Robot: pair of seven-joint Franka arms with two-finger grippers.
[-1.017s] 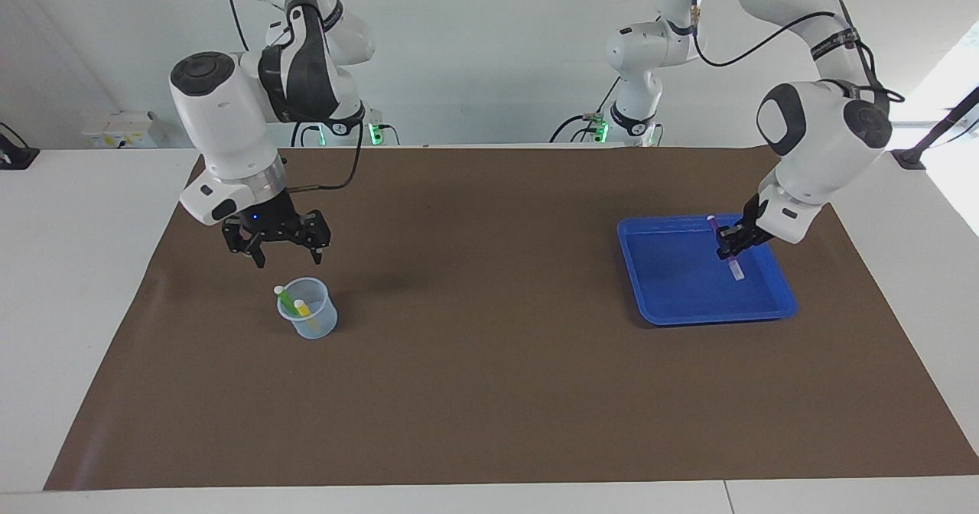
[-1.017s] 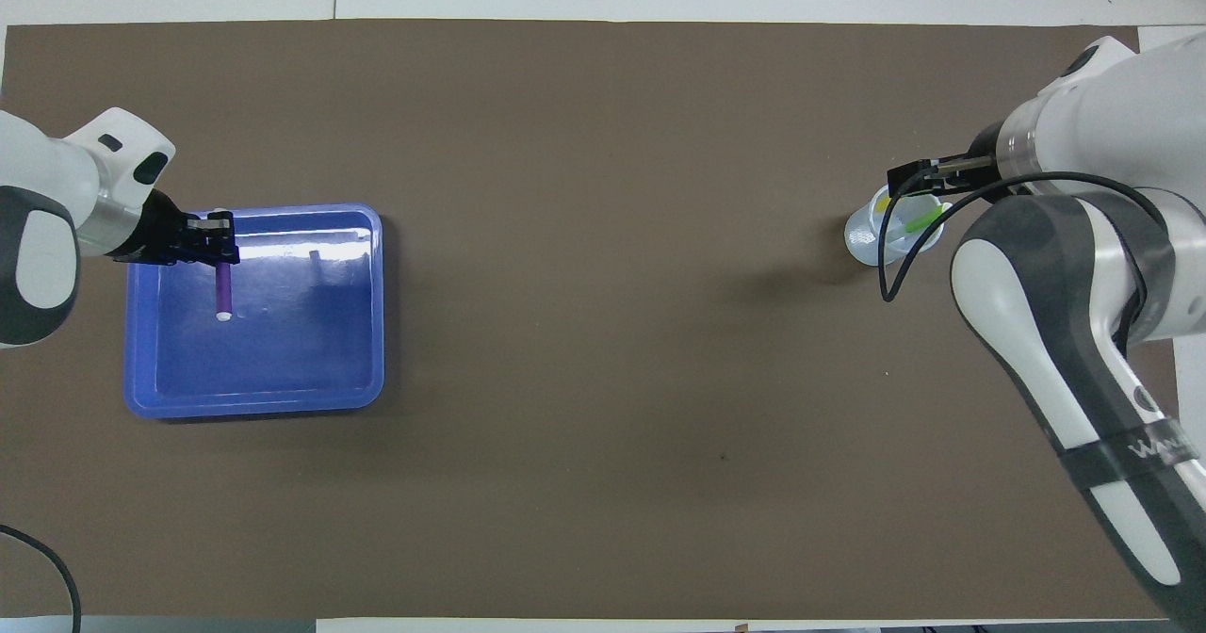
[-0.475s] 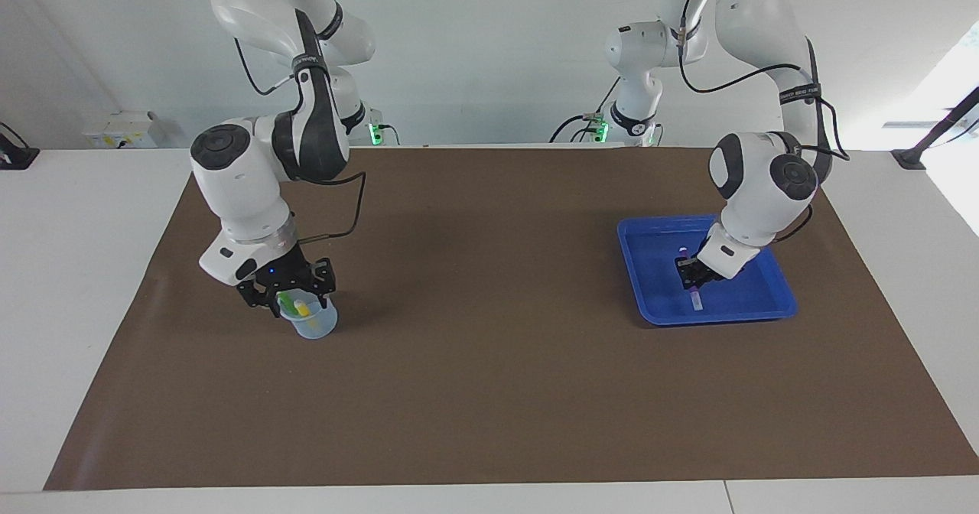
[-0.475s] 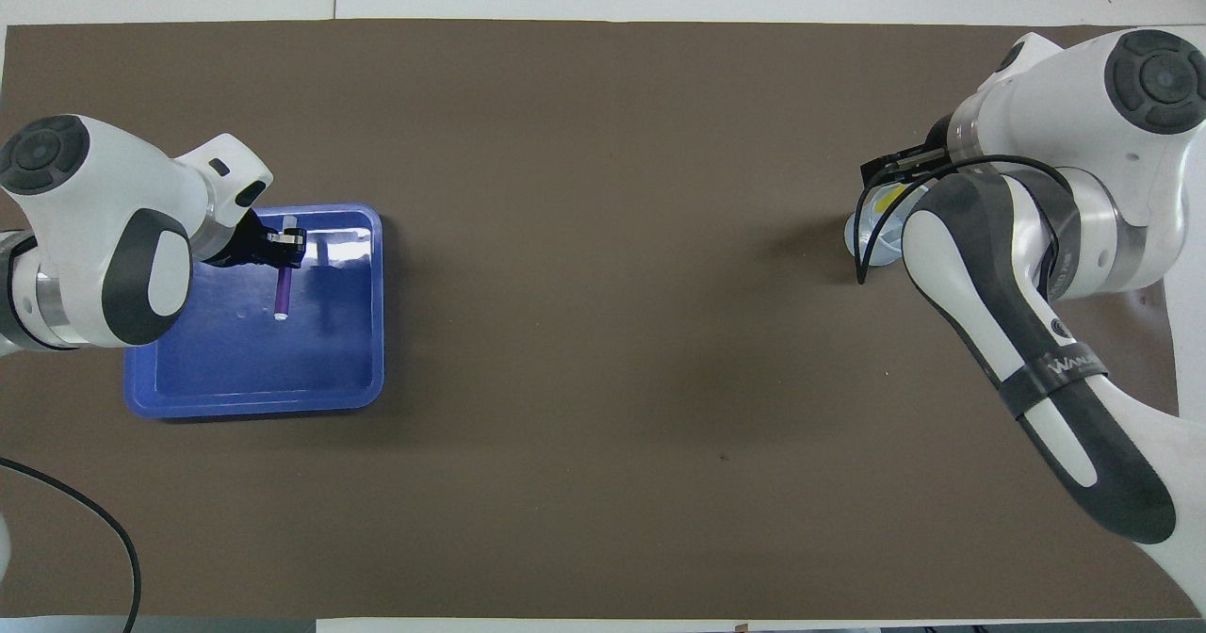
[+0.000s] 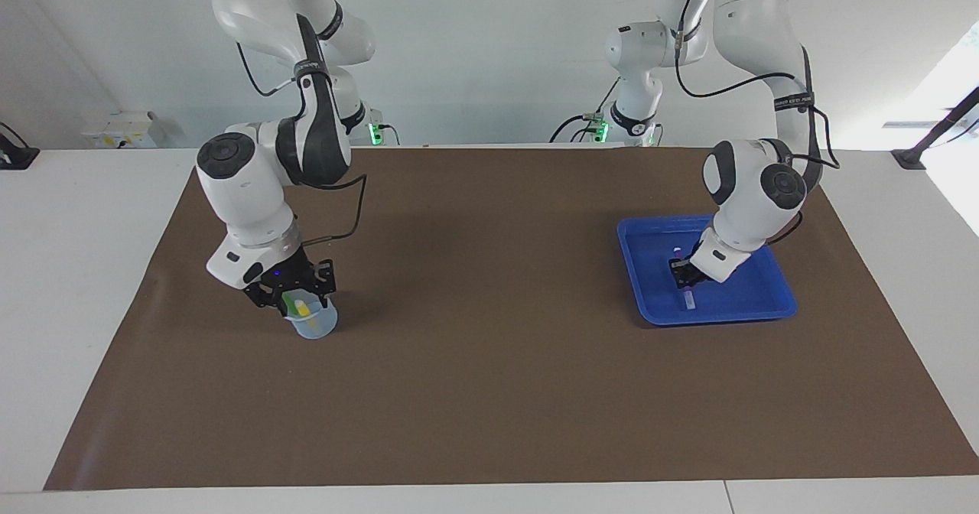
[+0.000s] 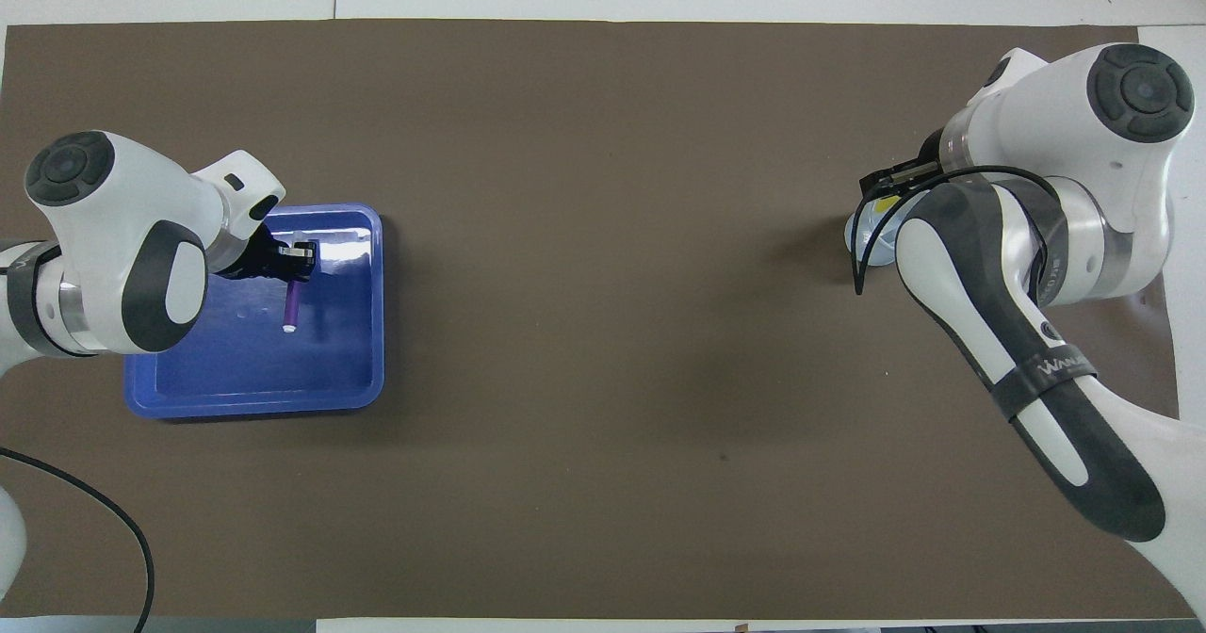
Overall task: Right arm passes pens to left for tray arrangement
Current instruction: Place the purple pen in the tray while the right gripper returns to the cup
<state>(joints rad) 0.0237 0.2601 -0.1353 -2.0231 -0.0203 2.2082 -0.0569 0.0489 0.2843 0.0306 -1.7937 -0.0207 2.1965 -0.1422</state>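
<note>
On the brown mat (image 5: 489, 392) that covers the white table (image 5: 84, 269), the blue tray (image 5: 772, 304) sits toward the left arm's end and a small translucent cup (image 5: 312, 325) toward the right arm's end, well apart from each other. The left pincer (image 5: 686, 277) is low inside the tray, clenched on the purple pen (image 6: 293, 307) near its upper end; the pen hangs tilted, its white cap (image 6: 288, 329) pointing down at the tray floor, and whether the cap touches the floor cannot be told. In the overhead view the left pincer (image 6: 300, 258) lies over the part of the tray farther from the robots. The right pincer (image 5: 294, 294), with its small blue light showing, is down at the mouth of the cup, its fingers reaching in on either side of the green pen (image 5: 288, 302) and the yellow pen (image 5: 303, 308), which stand leaning together in the cup with their white caps up. The right pincer has not yet gripped either pen. From overhead the right arm (image 6: 1027, 228) hides most of the cup (image 6: 862, 237), of which only an edge and a bit of yellow show.
</note>
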